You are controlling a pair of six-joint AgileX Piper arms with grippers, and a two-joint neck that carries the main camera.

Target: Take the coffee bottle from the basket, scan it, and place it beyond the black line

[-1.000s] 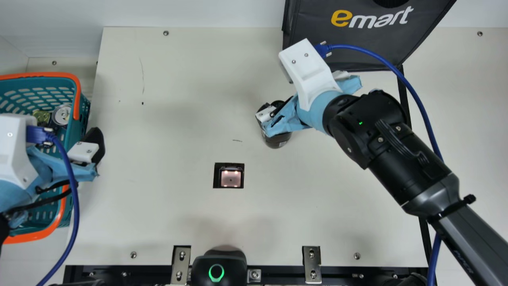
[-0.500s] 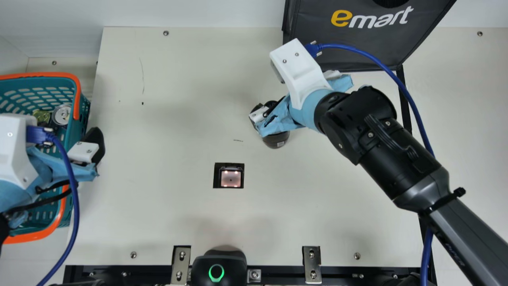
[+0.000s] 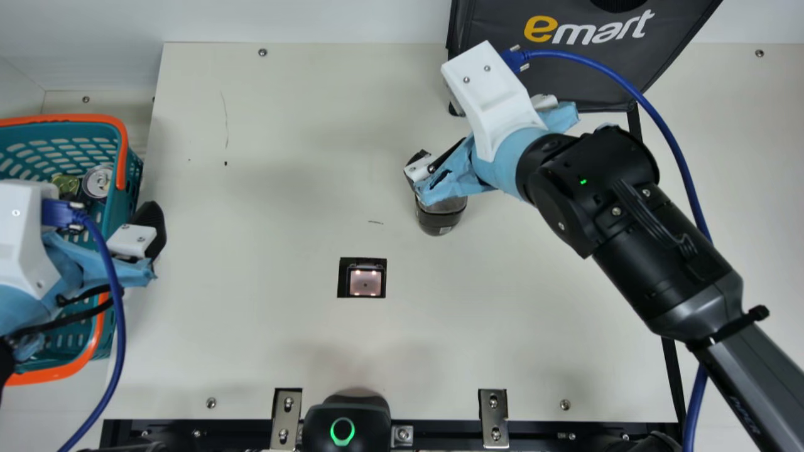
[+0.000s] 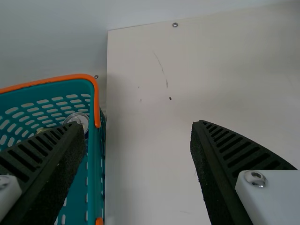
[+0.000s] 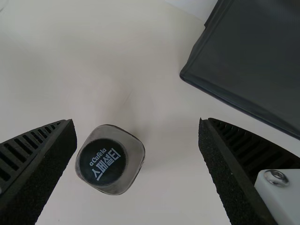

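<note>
My right gripper (image 3: 436, 133) is over the right-centre table, its arm partly covering the dark coffee bottle (image 3: 441, 221). In the right wrist view, my right gripper (image 5: 137, 123) is open; the bottle (image 5: 110, 160) stands upright, untouched, nearer one finger, its dark cap facing the camera. The black line (image 3: 673, 376) runs down the table to the bottle's right. My left gripper (image 3: 130, 241) stays over the basket's (image 3: 125, 164) right side. In the left wrist view, my left gripper (image 4: 138, 125) is open and empty, above the basket's (image 4: 96, 164) edge.
Cans (image 3: 97, 181) lie inside the basket. A lit scanner window (image 3: 365, 281) is set in the table, with a black device (image 3: 347, 424) at the near edge. A dark bag (image 3: 584, 69) stands at the back right, close to my right gripper.
Since half a second ago, my right arm has shifted right and slightly toward the back, after a small leftward shift before that. More of the bottle's body shows. My left arm has kept still.
</note>
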